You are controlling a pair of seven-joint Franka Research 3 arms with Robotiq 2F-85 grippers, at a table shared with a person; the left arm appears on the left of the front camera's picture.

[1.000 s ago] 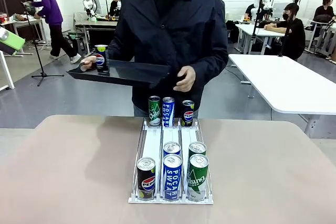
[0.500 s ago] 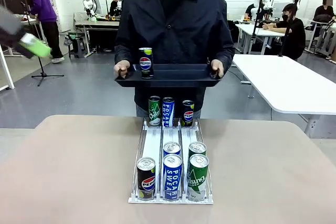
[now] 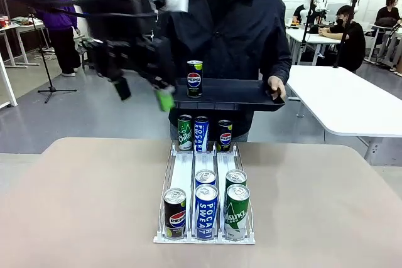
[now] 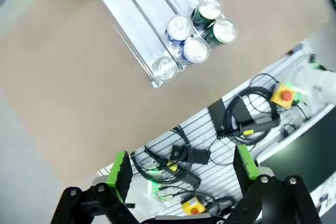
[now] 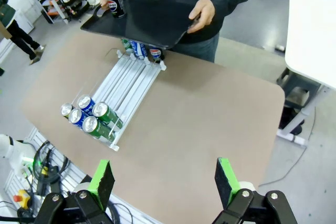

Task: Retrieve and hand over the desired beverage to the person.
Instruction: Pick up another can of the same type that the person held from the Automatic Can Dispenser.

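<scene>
At about 6 o'clock from the wide-open left gripper (image 3: 143,94), the upright front Pepsi (image 3: 174,213) is found, nearest that arm.

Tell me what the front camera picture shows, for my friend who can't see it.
The robot's open left gripper, blurred, comes in from the left close to a black tray that a person holds at the far side of the table. One Pepsi can stands on the tray. On the table, a white rack holds eight more drink cans.
</scene>
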